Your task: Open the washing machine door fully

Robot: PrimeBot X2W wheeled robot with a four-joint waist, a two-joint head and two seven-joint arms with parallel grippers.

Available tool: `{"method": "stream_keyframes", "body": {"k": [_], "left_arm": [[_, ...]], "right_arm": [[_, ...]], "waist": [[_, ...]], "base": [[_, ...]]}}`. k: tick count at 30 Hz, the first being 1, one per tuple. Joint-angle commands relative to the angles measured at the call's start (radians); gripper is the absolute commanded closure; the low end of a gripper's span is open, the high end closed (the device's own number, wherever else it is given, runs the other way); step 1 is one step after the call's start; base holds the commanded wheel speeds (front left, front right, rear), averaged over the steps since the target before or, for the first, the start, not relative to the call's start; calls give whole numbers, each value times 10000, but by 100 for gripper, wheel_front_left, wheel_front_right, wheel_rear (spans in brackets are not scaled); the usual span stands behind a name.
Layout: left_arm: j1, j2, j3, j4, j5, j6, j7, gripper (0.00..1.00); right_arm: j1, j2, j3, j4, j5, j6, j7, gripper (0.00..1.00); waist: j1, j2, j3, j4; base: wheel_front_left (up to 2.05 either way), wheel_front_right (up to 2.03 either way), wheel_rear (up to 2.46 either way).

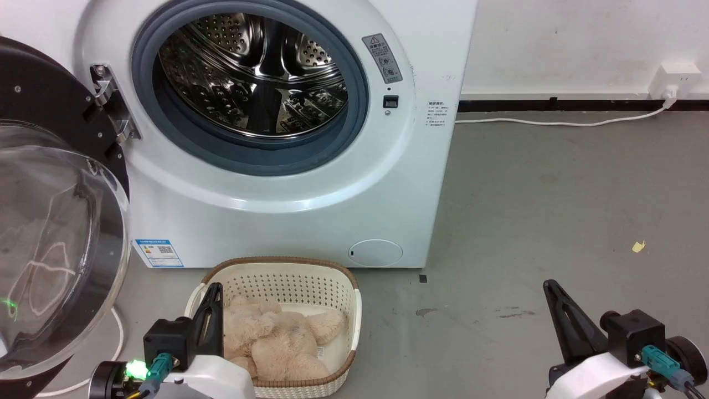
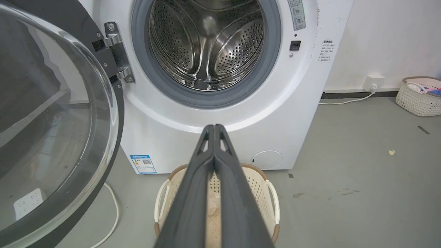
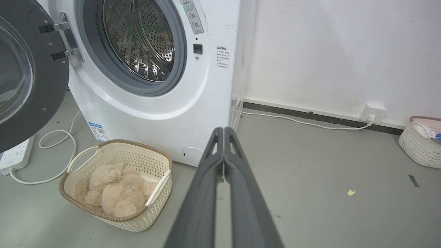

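The washing machine (image 1: 310, 216) is a white front-loader with a grey gasket and a bare steel drum (image 1: 255, 72). Its door (image 1: 50, 233) stands swung out to the left on its hinge (image 1: 111, 105), black rim and clear glass bowl facing me; the door (image 2: 51, 120) also shows at the left of the left wrist view, and the door (image 3: 24, 75) at the left of the right wrist view. My left gripper (image 1: 213, 288) is held well above the basket, shut and holding nothing, fingertips (image 2: 214, 126) together. My right gripper (image 1: 550, 285) is shut above the floor, well right of the machine.
A cream laundry basket (image 1: 277, 271) with a beige plush toy (image 1: 277, 343) sits on the floor before the machine. A white cable (image 3: 58, 144) and a power strip (image 3: 15, 155) lie under the door. Another basket (image 3: 422, 141) stands by the wall at the right.
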Motion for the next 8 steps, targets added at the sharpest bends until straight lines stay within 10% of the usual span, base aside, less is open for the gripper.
{"method": "stream_keyframes", "body": {"k": [1, 8], "left_arm": [[-145, -2, 62, -47, 100, -37, 61, 100], [-209, -23, 113, -86, 228, -54, 245, 100]], "right_arm": [[-182, 43, 40, 36, -86, 5, 54, 100], [-267, 46, 104, 55, -138, 6, 239, 100]], "waist": [[1, 0, 2, -5], [1, 0, 12, -31]], "base": [[0, 0, 0], [0, 0, 0]]}}
